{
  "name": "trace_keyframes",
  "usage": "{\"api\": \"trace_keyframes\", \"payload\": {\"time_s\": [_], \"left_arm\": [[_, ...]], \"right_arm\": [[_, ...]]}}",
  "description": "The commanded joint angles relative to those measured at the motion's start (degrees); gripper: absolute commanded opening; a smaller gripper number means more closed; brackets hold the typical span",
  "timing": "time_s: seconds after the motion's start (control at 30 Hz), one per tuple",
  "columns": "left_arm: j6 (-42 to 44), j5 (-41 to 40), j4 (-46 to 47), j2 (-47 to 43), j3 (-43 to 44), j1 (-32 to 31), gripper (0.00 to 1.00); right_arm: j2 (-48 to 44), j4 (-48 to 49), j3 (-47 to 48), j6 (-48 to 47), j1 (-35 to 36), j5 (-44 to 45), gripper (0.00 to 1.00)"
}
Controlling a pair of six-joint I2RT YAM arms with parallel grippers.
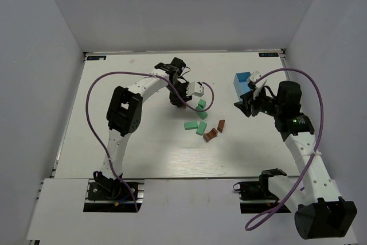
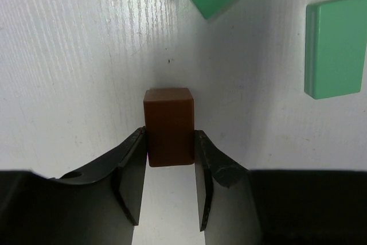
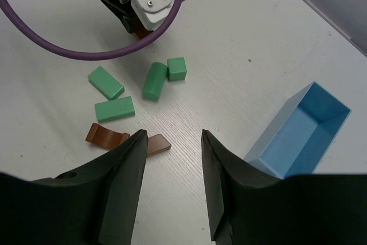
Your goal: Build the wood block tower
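Note:
My left gripper [image 1: 179, 102] is shut on a small reddish-brown block [image 2: 168, 124], both fingers pressed against its sides, low over the table. Several mint-green blocks [image 1: 201, 114] lie loose just right of it, seen in the right wrist view [image 3: 154, 80] and at the top and right of the left wrist view [image 2: 335, 47]. A brown arch piece [image 3: 106, 136] and a flat brown piece [image 3: 156, 143] lie nearer the front. No blocks are stacked. My right gripper [image 3: 172, 136] is open and empty, held above the table right of the blocks [image 1: 243, 104].
A small blue open-topped box [image 1: 243, 82] lies tipped by the right gripper, also in the right wrist view [image 3: 304, 130]. The left arm's purple cable [image 3: 86, 54] loops over the table behind the blocks. Grey walls enclose the white table [image 1: 143, 147].

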Motion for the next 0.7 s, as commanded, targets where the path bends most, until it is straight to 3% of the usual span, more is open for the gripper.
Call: {"api": "trace_keyframes", "payload": {"time_s": [0.0,0.67], "left_arm": [[0.45,2.29,-0.66,-4.05,-0.23,0.24,0.1],[-4.48,2.38,-0.66,-2.38,-0.76,0.77,0.26]], "right_arm": [[-0.35,0.29,-0.35,-0.76,-0.26,-1.3,0.49],[-0.97,0.11,-0.61,-0.76,-0.88,-2.44,0.49]]}}
